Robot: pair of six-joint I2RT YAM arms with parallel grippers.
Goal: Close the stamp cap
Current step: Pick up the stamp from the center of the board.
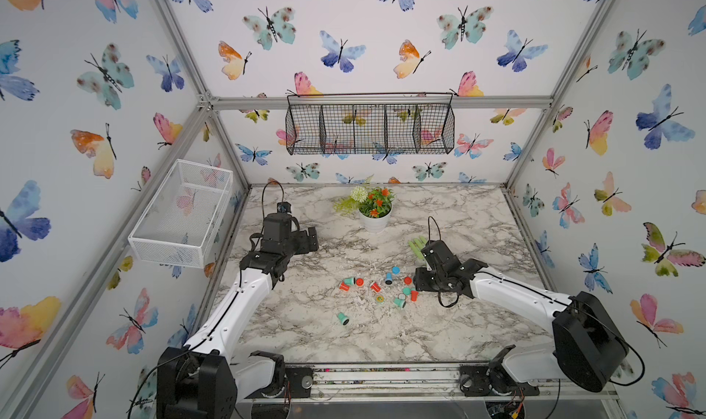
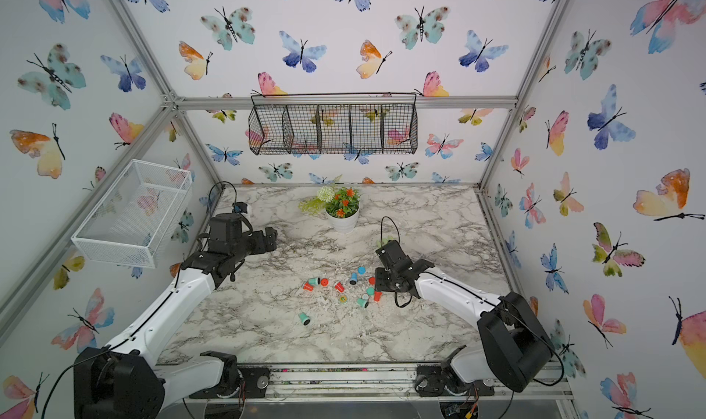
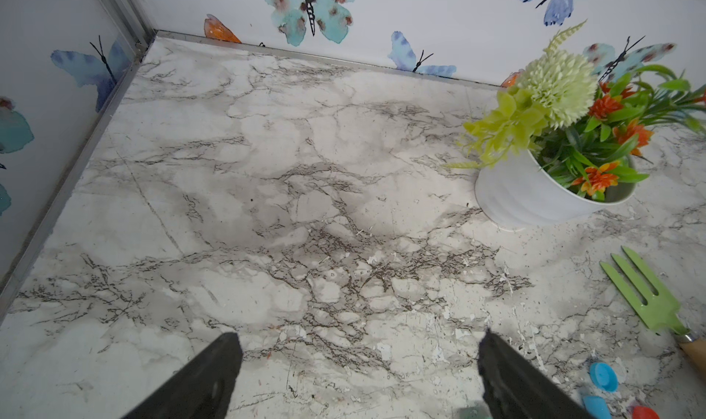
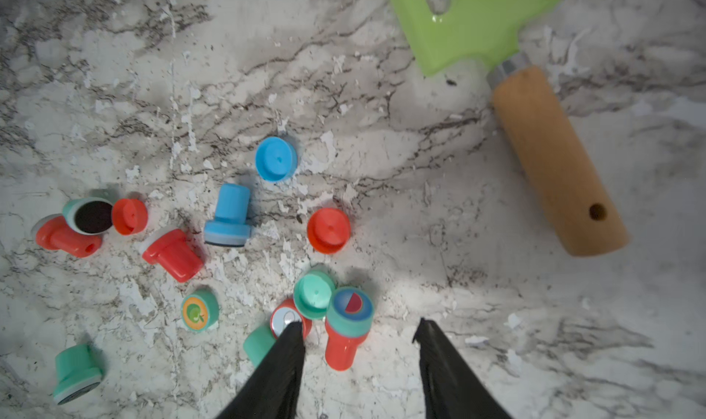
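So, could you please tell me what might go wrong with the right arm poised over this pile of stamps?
The right fingers straddle the red stamp, but one finger overlaps the neighbouring white-faced stamp, so closing could pinch both or scatter them. The loose teal cap sits tight beside them and may get knocked away.

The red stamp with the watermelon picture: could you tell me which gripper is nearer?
Right. The right gripper hangs over the red stamp; the left gripper is far off, over bare table.
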